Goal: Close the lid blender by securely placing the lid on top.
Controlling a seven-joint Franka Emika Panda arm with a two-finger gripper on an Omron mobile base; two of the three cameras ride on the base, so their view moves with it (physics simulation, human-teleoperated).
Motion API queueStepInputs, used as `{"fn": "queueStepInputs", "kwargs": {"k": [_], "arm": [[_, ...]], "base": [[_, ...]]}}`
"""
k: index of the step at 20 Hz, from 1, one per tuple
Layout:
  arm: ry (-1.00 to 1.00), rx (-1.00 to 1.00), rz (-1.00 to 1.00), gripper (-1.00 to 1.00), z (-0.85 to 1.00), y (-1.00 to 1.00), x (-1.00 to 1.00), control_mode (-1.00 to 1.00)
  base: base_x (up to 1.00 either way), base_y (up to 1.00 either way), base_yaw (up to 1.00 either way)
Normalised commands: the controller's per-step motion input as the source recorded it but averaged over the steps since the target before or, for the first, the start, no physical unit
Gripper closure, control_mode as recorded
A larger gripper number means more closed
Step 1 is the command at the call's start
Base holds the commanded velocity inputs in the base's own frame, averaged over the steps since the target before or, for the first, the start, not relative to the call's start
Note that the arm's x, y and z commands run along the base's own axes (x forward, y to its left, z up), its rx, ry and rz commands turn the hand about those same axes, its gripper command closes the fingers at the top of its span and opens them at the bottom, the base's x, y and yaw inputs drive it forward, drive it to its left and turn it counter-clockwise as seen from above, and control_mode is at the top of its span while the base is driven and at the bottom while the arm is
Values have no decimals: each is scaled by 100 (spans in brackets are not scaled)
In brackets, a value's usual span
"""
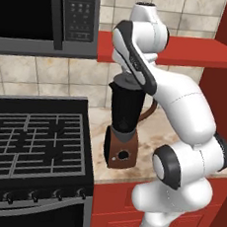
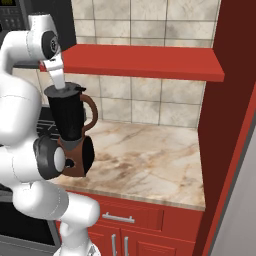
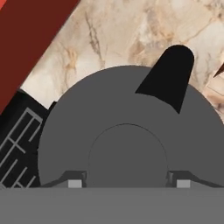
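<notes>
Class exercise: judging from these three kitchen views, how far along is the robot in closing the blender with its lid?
Nearly done. The round dark grey lid already sits over the mouth of the tall black blender jar on its brown base, on the marble counter. In hand: the gripper hovers right at the lid, fingertips either side of its raised centre. Left: confirming a secure seat, letting go and pulling away. Whether it grips cannot be told.

Place: a home kitchen
Cooking: black gas stove (image 1: 32, 146) beneath a microwave (image 1: 46, 14)
Surfaces: marbled stone bench (image 2: 150, 160), tiled wall (image 2: 145, 20)
Storage: red cabinets (image 2: 140, 230), red shelf (image 2: 145, 62)
Appliance: blender (image 1: 123, 126)
</notes>
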Motion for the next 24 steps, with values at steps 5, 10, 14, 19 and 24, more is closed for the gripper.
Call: {"fn": "queueStepInputs", "kwargs": {"k": [5,10,14,19,24], "arm": [[-29,-4,0,100,-24,0,23,-100],[-19,0,0,100,-50,0,25,-100],[-1,0,0,100,-59,0,31,-100],[-3,1,0,100,-51,5,1,-100],[-1,0,0,-100,-27,5,1,-100]], "base": [[0,0,0],[0,0,0],[0,0,0],[0,0,0],[0,0,0]]}}
